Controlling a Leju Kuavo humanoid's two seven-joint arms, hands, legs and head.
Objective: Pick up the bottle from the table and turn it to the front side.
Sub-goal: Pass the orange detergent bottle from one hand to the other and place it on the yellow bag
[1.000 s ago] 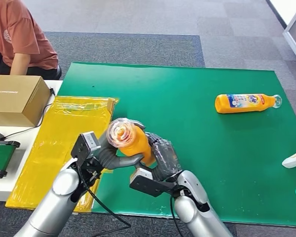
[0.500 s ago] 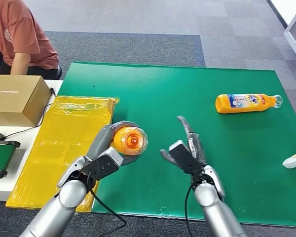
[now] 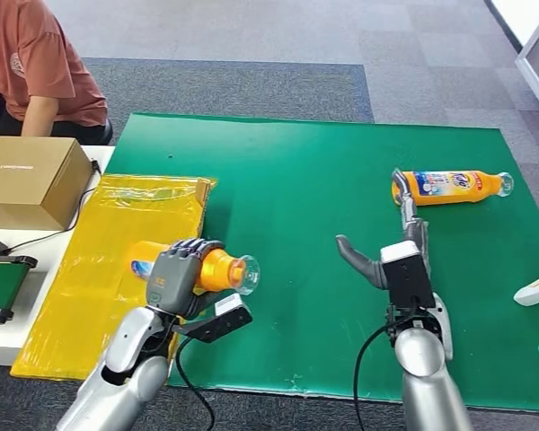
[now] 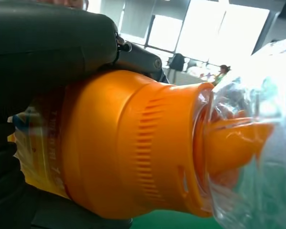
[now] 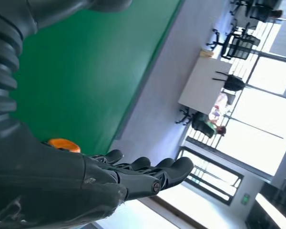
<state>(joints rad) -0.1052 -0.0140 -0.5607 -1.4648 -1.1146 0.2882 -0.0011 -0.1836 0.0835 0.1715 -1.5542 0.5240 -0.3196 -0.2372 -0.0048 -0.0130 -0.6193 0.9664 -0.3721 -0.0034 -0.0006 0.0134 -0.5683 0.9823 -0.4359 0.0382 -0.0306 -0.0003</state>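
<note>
Gripping the orange bottle around its body, our left robot hand is holding it lying sideways, with the clear cap pointing toward 3 o'clock. We are holding it over the border where the yellow plastic bag meets the green mat, at about 7 o'clock of the mat. In the left wrist view the dark fingers are wrapping over the bottle near its label, and the orange spout is showing through the transparent cap.

Our right robot hand is hovering above the mat at about 5 o'clock, holding nothing, with its fingers stretched out and its thumb spread toward 9 o'clock. In the right wrist view those fingers are lying straight and apart from the thumb.

A second orange bottle is lying on its side on the mat at about 2 o'clock, just beyond our right fingertips, cap toward 3 o'clock.

A cardboard box is sitting on the white table at 9 o'clock, and a person in an orange shirt is sitting behind it at 10 o'clock.
</note>
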